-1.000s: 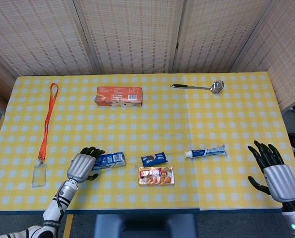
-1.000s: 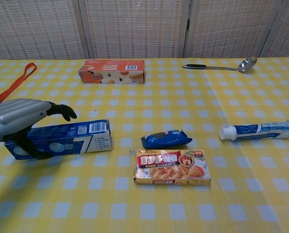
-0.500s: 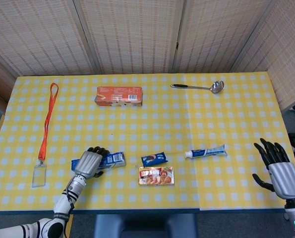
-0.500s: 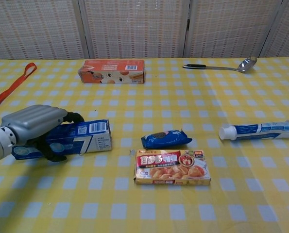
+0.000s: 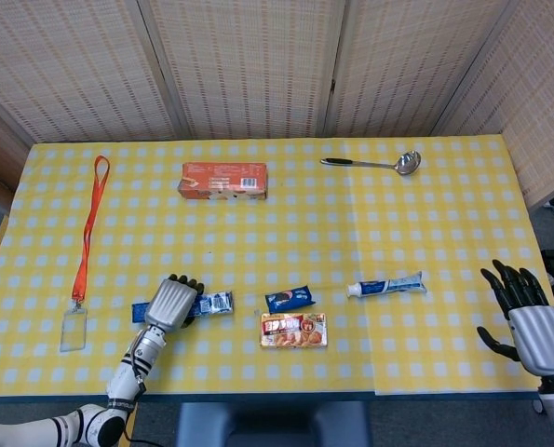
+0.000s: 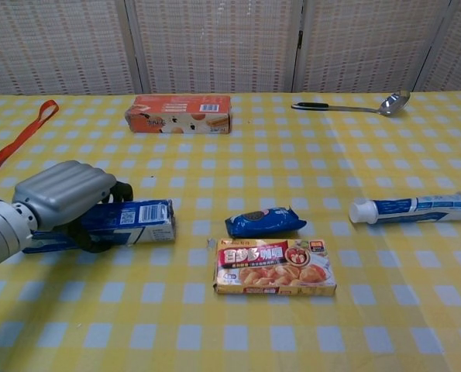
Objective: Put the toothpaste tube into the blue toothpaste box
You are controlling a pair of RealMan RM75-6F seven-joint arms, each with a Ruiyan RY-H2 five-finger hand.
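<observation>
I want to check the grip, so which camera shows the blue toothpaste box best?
The chest view: the blue toothpaste box is large and seen from the side, with the left robot hand wrapped over its left part. The head view shows the box small from above, mostly covered by that hand.

Left hand (image 5: 171, 303) lies low at the near left, back plate up, dark fingers (image 6: 122, 190) curled down and gripping, forearm trailing behind it; right hand (image 5: 528, 318) hovers far right, fingers spread and holding nothing
</observation>
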